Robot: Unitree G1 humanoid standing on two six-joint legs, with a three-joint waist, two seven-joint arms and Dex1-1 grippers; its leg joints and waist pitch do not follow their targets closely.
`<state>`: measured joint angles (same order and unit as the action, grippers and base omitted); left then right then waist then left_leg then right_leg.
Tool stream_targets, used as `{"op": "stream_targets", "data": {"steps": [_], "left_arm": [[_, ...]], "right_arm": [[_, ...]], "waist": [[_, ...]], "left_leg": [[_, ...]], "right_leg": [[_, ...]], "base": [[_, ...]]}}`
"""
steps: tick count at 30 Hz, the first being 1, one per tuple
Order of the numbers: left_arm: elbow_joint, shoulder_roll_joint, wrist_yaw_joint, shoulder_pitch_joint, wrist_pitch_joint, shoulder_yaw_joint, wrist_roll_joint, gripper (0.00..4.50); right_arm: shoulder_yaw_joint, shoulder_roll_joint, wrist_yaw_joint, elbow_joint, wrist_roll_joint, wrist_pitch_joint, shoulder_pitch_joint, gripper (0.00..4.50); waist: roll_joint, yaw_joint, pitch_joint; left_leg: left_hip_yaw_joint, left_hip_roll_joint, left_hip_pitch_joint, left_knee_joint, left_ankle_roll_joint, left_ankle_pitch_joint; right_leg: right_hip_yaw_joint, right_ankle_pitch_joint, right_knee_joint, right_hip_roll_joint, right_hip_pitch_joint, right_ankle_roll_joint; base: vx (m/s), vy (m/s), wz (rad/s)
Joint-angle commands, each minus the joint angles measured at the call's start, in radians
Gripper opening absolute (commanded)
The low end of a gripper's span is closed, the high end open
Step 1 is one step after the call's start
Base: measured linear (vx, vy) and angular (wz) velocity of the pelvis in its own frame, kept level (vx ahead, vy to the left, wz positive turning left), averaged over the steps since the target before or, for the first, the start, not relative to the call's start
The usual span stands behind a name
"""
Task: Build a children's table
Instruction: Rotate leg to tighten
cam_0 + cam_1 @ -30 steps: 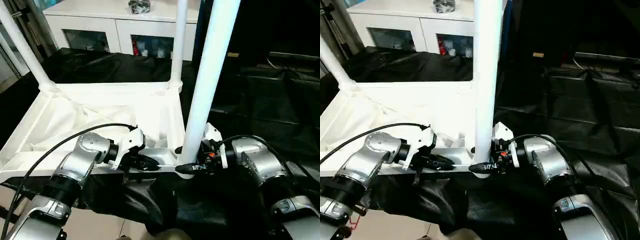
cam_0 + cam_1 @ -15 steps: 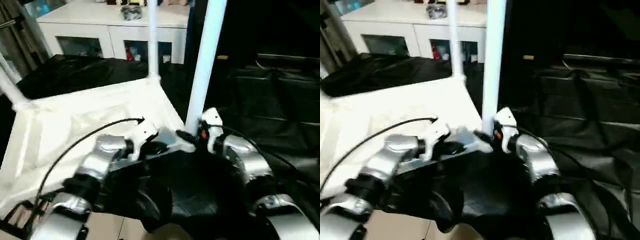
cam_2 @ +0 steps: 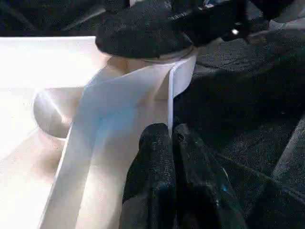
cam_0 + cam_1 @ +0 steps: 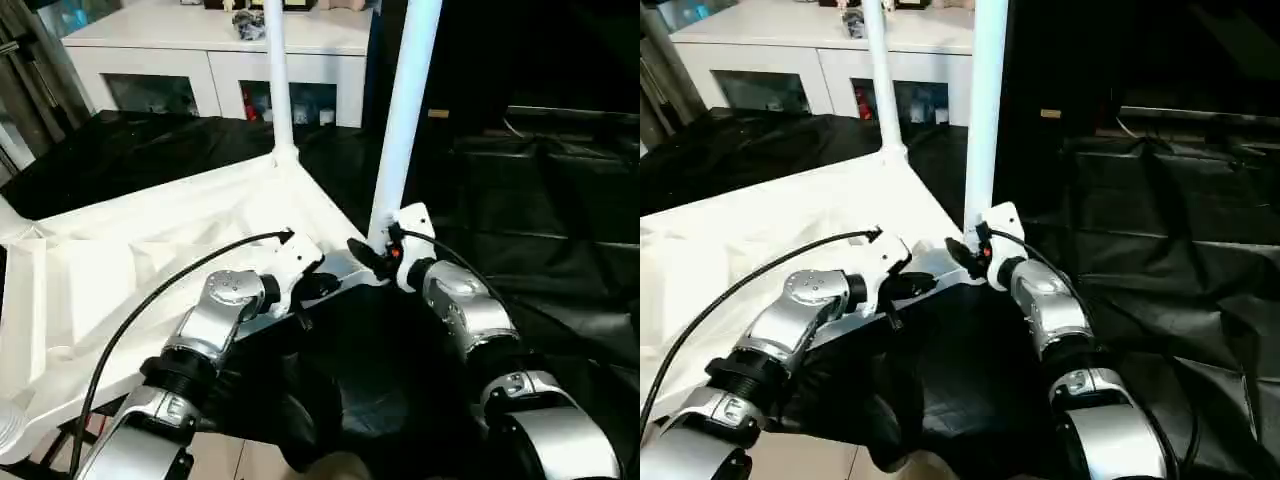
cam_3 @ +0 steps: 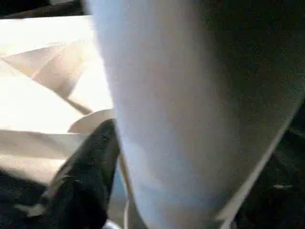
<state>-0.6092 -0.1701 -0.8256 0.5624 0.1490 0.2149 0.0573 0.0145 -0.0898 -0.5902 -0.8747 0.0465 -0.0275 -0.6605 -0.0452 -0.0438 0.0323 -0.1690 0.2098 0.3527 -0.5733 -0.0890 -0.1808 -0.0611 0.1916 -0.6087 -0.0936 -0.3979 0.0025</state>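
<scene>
The children's table lies upside down on black cloth, its white tabletop (image 4: 150, 250) showing its ribbed underside. One white leg (image 4: 403, 110) stands upright in the near right corner socket, and a second leg (image 4: 274, 70) stands in the far corner. My left gripper (image 4: 322, 286) is shut on the tabletop's thin rim just left of that near corner; in the left wrist view its fingertips (image 3: 157, 143) pinch the white wall. My right gripper (image 4: 368, 256) sits at the foot of the near leg (image 5: 181, 105), right against the socket.
A white cabinet (image 4: 200, 45) with glass doors stands behind the tabletop, small items on top. Black cloth (image 4: 530, 200) covers the surface to the right and in front. My silver forearms cross the near edge.
The tabletop has swung round, its near right corner now pointing away from me toward the middle of the picture. Both grippers moved with that corner. The camera has also shifted.
</scene>
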Motion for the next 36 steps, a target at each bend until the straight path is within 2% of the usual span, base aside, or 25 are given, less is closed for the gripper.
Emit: {"op": "stream_targets", "data": {"steps": [1,3,4,6,7,9,10,11,13,14,16,18,20,21,23,26,27,32,36], "left_arm": [[0.014,0.025,0.011,0.028,-0.026,0.024,0.001,0.0],[0.011,0.017,0.003,0.028,-0.033,0.024,0.003,0.0],[0.01,0.013,0.0,0.028,-0.035,0.023,0.003,0.0],[0.007,0.005,-0.007,0.028,-0.041,0.022,0.003,0.0],[0.007,0.002,-0.011,0.028,-0.044,0.023,0.003,0.0],[0.008,-0.007,-0.025,0.024,-0.048,0.025,0.002,0.0],[0.009,-0.007,-0.025,0.024,-0.049,0.025,0.002,0.0],[0.009,-0.01,-0.031,0.023,-0.05,0.027,0.002,0.0],[0.014,-0.02,-0.048,0.015,-0.053,0.028,-0.005,0.0],[0.014,-0.02,-0.048,0.015,-0.053,0.028,-0.005,0.0],[0.017,-0.026,-0.054,0.011,-0.056,0.031,-0.008,0.0],[0.026,-0.037,-0.08,0.003,-0.06,0.032,-0.017,0.0],[0.028,-0.038,-0.083,0.002,-0.06,0.032,-0.018,0.0],[0.035,-0.047,-0.107,-0.004,-0.065,0.034,-0.025,0.0],[0.039,-0.052,-0.12,-0.006,-0.069,0.034,-0.029,0.0],[0.043,-0.061,-0.138,-0.009,-0.079,0.038,-0.032,0.0],[0.045,-0.064,-0.144,-0.01,-0.081,0.039,-0.034,0.0],[0.054,-0.076,-0.163,-0.013,-0.088,0.047,-0.039,0.0],[0.05,-0.071,-0.129,-0.009,-0.11,0.036,-0.031,0.0]], "right_arm": [[-0.098,0.038,-0.125,-0.016,-0.012,-0.019,0.042,3.49],[-0.107,-0.001,-0.185,0.03,-0.011,-0.02,0.064,3.73],[-0.111,-0.022,-0.213,0.053,-0.008,-0.024,0.077,3.73],[-0.125,-0.08,-0.281,0.106,-0.007,-0.018,0.108,3.8],[-0.13,-0.104,-0.308,0.127,-0.006,-0.01,0.121,3.8],[-0.119,-0.168,-0.392,0.193,0.023,-0.023,0.156,3.8],[-0.119,-0.17,-0.394,0.195,0.024,-0.023,0.157,3.8],[-0.116,-0.188,-0.421,0.216,0.033,-0.025,0.167,3.8],[-0.12,-0.276,-0.533,0.315,0.062,-0.048,0.219,3.8],[-0.12,-0.276,-0.533,0.315,0.062,-0.048,0.219,3.8],[-0.121,-0.318,-0.57,0.352,0.07,-0.056,0.242,3.8],[-0.099,-0.354,-0.584,0.374,0.086,-0.066,0.254,3.8],[-0.096,-0.359,-0.587,0.377,0.092,-0.068,0.255,3.8],[-0.08,-0.367,-0.611,0.392,0.129,-0.116,0.251,3.8],[-0.077,-0.377,-0.631,0.413,0.15,-0.146,0.253,4.1],[-0.086,-0.391,-0.653,0.44,0.152,-0.16,0.263,4.22],[-0.086,-0.393,-0.656,0.445,0.152,-0.165,0.265,4.45],[-0.088,-0.403,-0.652,0.467,0.157,-0.176,0.273,4.45],[-0.083,-0.413,-0.652,0.495,0.174,-0.192,0.283,4.45]], "waist": [[0.007,-0.003,-0.043],[0.009,-0.005,-0.044],[0.006,-0.006,-0.044],[0.01,-0.012,-0.049],[0.007,-0.021,-0.05],[0.005,-0.023,-0.05],[0.007,-0.025,-0.051],[0.008,-0.025,-0.051],[0.006,-0.032,-0.051],[0.008,-0.036,-0.051],[0.009,-0.04,-0.051],[0.011,-0.039,-0.049],[0.012,-0.034,-0.051],[0.012,-0.033,-0.052],[0.011,-0.034,-0.053],[0.011,-0.037,-0.056],[0.012,-0.038,-0.056],[0.011,-0.042,-0.057],[0.013,-0.046,-0.056]], "left_leg": [[-0.002,0.009,0.003,0.075,0.026,-0.338],[-0.003,0.009,0.005,0.073,0.034,-0.322],[-0.004,0.009,0.005,0.073,0.036,-0.318],[-0.005,0.01,0.005,0.069,0.048,-0.285],[-0.009,0.011,0.001,0.064,0.059,-0.255],[-0.008,0.01,0.008,0.064,0.068,-0.236],[-0.009,0.01,0.007,0.062,0.074,-0.233],[-0.008,0.009,0.011,0.062,0.079,-0.221],[-0.01,0.011,0.008,0.06,0.09,-0.225],[-0.011,0.012,0.007,0.059,0.092,-0.22],[-0.01,0.011,0.011,0.059,0.096,-0.212],[-0.008,0.01,0.016,0.062,0.092,-0.216],[-0.007,0.011,0.016,0.06,0.092,-0.213],[-0.008,0.01,0.015,0.059,0.094,-0.206],[-0.008,0.013,0.016,0.057,0.103,-0.189],[-0.008,0.013,0.017,0.054,0.113,-0.156],[-0.009,0.013,0.018,0.053,0.116,-0.145],[-0.01,0.013,0.015,0.051,0.115,-0.146],[-0.009,0.013,0.015,0.051,0.111,-0.145]], "right_leg": [[0.031,0.321,0.095,-0.038,0.039,-0.194],[0.032,0.293,0.093,-0.038,0.041,-0.198],[0.032,0.288,0.093,-0.037,0.041,-0.197],[0.033,0.24,0.089,-0.036,0.045,-0.204],[0.034,0.179,0.086,-0.034,0.044,-0.219],[0.031,0.147,0.081,-0.033,0.05,-0.23],[0.031,0.142,0.082,-0.034,0.051,-0.231],[0.03,0.137,0.079,-0.034,0.053,-0.236],[0.03,0.17,0.085,-0.036,0.051,-0.229],[0.03,0.168,0.086,-0.035,0.052,-0.227],[0.029,0.167,0.083,-0.034,0.052,-0.227],[0.026,0.201,0.087,-0.036,0.055,-0.216],[0.026,0.207,0.087,-0.036,0.052,-0.213],[0.026,0.203,0.088,-0.035,0.051,-0.219],[0.026,0.176,0.084,-0.034,0.051,-0.229],[0.025,0.119,0.077,-0.035,0.052,-0.241],[0.025,0.1,0.076,-0.034,0.052,-0.246],[0.025,0.091,0.073,-0.035,0.052,-0.254],[0.025,0.09,0.074,-0.035,0.054,-0.247]], "base": [[0.0,0.0,0.0],[0.0,0.0,0.0],[0.0,0.0,0.0],[0.0,0.0,0.0],[0.0,0.0,0.0],[0.0,0.0,0.0],[0.0,0.0,0.0],[0.0,0.0,0.0],[0.0,0.0,0.0],[0.0,0.0,0.0],[0.0,0.0,0.0],[0.0,0.0,0.0],[0.0,0.0,0.0],[0.0,0.0,0.0],[0.0,0.0,0.0],[0.0,0.0,0.0],[0.0,0.0,0.0],[0.0,0.0,0.0],[0.0,0.0,0.0]]}}
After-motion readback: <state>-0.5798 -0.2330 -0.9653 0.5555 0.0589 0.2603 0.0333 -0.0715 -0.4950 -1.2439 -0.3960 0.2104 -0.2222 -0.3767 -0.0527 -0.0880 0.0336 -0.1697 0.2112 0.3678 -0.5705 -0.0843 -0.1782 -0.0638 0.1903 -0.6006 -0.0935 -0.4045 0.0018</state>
